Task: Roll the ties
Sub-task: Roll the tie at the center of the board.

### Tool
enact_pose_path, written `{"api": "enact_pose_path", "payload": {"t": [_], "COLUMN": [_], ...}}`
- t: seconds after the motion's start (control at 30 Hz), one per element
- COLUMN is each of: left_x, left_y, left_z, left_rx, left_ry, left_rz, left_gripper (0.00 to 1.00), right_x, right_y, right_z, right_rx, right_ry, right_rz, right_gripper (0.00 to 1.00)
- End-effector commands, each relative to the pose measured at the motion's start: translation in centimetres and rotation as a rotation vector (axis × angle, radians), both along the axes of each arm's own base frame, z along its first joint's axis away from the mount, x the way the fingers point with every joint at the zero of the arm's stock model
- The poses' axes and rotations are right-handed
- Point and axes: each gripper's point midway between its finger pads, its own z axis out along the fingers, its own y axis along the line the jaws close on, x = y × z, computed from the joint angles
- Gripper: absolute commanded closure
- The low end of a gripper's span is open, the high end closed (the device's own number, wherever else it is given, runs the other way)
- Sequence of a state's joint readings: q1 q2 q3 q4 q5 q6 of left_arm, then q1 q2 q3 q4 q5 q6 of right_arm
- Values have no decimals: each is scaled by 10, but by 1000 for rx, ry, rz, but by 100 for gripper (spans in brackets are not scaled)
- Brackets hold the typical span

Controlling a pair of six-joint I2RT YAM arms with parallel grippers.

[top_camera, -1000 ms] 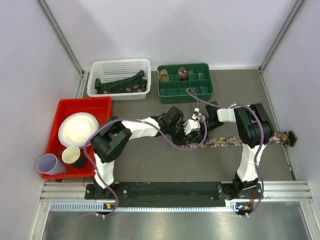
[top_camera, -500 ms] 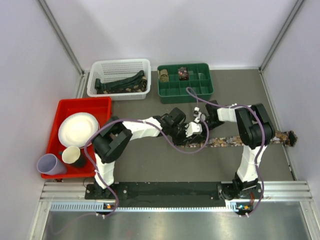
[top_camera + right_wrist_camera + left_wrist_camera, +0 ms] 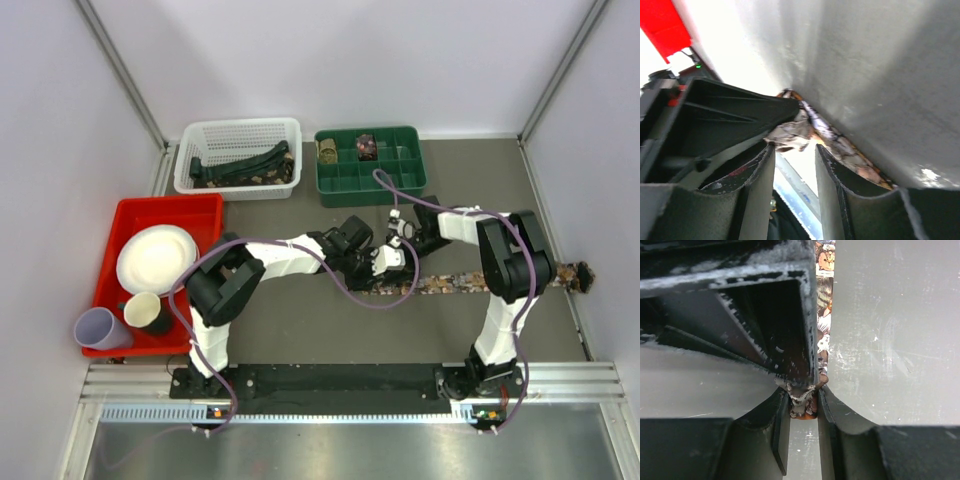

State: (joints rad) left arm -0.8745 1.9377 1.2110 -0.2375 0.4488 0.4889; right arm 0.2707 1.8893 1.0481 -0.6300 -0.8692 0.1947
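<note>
centre of the top view: the left gripper (image 3: 803, 402) is clamped on the narrow end of the tie (image 3: 480, 280) — likely to start the coil; its length runs toward the right edge. the right gripper (image 3: 795, 149) hovers just beside, jaws slightly apart — apparently ready to steady the fold.

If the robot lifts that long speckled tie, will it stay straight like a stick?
Probably not. The tie lies flat on the table and crumples where the left gripper pinches it, so it likely flops. It looks thin, so probably light.
</note>
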Motion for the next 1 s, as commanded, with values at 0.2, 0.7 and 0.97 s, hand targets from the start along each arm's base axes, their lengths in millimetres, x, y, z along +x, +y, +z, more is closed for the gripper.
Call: {"api": "enact_pose_path", "payload": {"t": [0.2, 0.7, 0.97], "left_x": [-21, -21, -21], "left_y": [50, 50, 50], "left_z": [-59, -60, -60], "left_rx": [250, 249, 248], "left_ry": [71, 73, 76], "left_rz": [18, 27, 40], "left_gripper": [77, 77, 73], "right_x": [14, 9, 14], "right_y": [14, 20, -1], "right_z": [35, -2, -6], "right_rx": [127, 59, -8], "right_ry": [-85, -32, -65], "right_rz": [-14, -15, -13], "right_gripper": [56, 95, 100]}}
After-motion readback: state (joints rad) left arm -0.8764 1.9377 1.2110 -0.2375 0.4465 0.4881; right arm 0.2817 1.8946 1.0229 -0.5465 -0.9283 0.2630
